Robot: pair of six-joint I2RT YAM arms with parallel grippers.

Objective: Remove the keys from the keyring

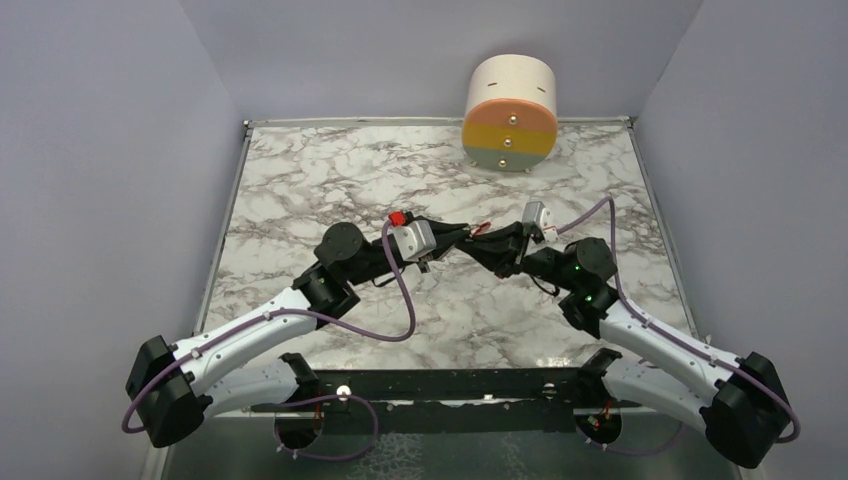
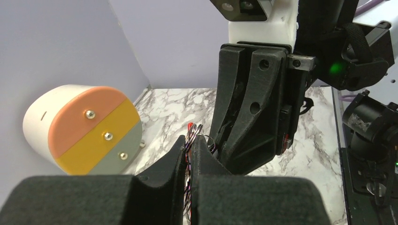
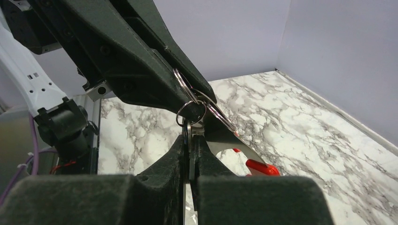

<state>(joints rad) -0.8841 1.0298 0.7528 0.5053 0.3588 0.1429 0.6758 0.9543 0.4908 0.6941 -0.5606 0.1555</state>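
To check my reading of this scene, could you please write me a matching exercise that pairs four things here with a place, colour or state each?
Column A
1. left gripper
2. right gripper
3. striped drum
4. table

Column B
a. white marble with grey veins
b. shut on a key
c. at the far edge, by the back wall
d. shut on the keyring

Pairs: 1-d, 2-b, 3-c, 4-a

Keyring (image 2: 194, 133) between both jaws above table (image 1: 300, 200) centre; drum (image 1: 510, 112) behind.
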